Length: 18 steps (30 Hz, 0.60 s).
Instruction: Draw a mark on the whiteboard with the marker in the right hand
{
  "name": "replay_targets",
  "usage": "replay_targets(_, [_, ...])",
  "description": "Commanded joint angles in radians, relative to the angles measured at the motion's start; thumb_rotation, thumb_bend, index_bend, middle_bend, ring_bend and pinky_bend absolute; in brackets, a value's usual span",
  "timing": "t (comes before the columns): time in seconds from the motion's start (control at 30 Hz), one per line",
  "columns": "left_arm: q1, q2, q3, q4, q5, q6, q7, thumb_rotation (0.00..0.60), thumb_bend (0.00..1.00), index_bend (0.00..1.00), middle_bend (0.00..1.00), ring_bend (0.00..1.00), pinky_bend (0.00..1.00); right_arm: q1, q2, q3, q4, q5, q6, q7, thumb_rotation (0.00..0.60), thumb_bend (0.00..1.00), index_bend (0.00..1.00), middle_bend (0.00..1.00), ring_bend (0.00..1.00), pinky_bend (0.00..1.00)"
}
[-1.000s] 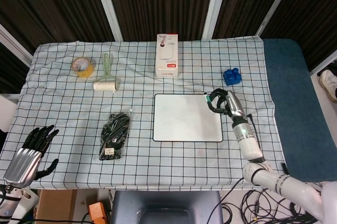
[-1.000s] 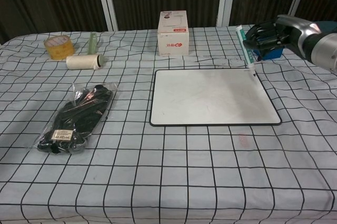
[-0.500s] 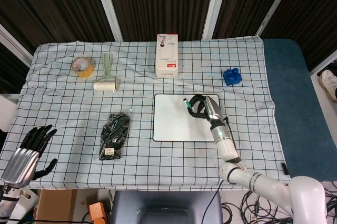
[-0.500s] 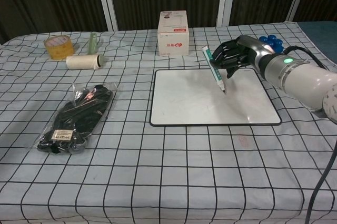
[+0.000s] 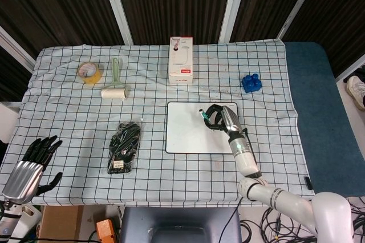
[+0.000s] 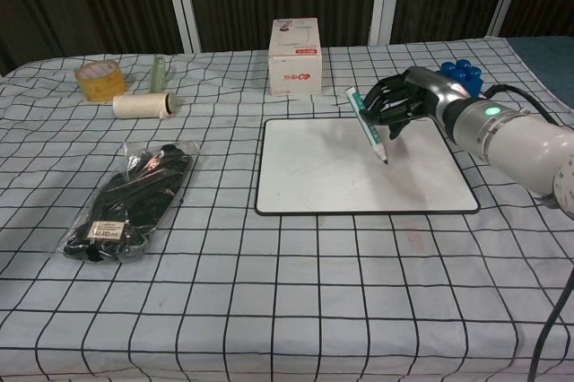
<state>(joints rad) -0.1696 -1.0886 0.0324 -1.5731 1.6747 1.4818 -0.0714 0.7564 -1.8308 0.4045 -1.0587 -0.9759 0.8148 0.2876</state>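
A white whiteboard (image 5: 188,132) (image 6: 323,171) with a dark frame lies flat in the middle of the checked cloth. My right hand (image 5: 219,117) (image 6: 404,102) hovers over its right half and grips a green-and-white marker (image 5: 203,116) (image 6: 367,124). The marker slants down to the right, its dark tip close to the board's surface; contact cannot be judged. No mark shows on the board. My left hand (image 5: 31,160) rests open at the table's near left corner, seen in the head view only.
A red-and-white box (image 5: 181,60) (image 6: 296,68) stands behind the board. A blue block (image 5: 250,82) (image 6: 459,72) sits at the back right. Bagged black gloves (image 5: 124,146) (image 6: 130,198) lie left of the board. A lint roller (image 5: 115,83) (image 6: 142,105) and a tape roll (image 5: 89,72) (image 6: 99,79) are far left.
A second ago my right hand was at the board's right edge; it carried the marker leftward over the board. In the last half second the tip dipped slightly lower.
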Motion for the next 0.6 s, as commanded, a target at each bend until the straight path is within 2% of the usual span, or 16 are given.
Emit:
replay_targets(0.03, [0.001,0.001,0.0,0.001,0.001,0.003,-0.002,0.6,0.36,0.0,0.0,0.0,0.03,-0.003,0.0,-0.003,0.0,-0.002,0.0,-0.004,0.6,0.43,1.0,0.76,0.67,0.54])
replay_targets(0.37, [0.003,0.002,-0.001,0.003,0.004,0.01,-0.009,0.6,0.36,0.0,0.0,0.0,0.03,-0.028,0.014,-0.024,-0.022,-0.018,-0.003,-0.006,0.6,0.43,1.0,0.76,0.67,0.54])
replay_targets(0.6, [0.002,0.001,0.001,0.002,0.005,0.006,-0.003,0.6,0.36,0.0,0.0,0.0,0.03,-0.059,0.037,-0.059,-0.066,-0.047,0.003,-0.008,0.6,0.43,1.0,0.76,0.67,0.54])
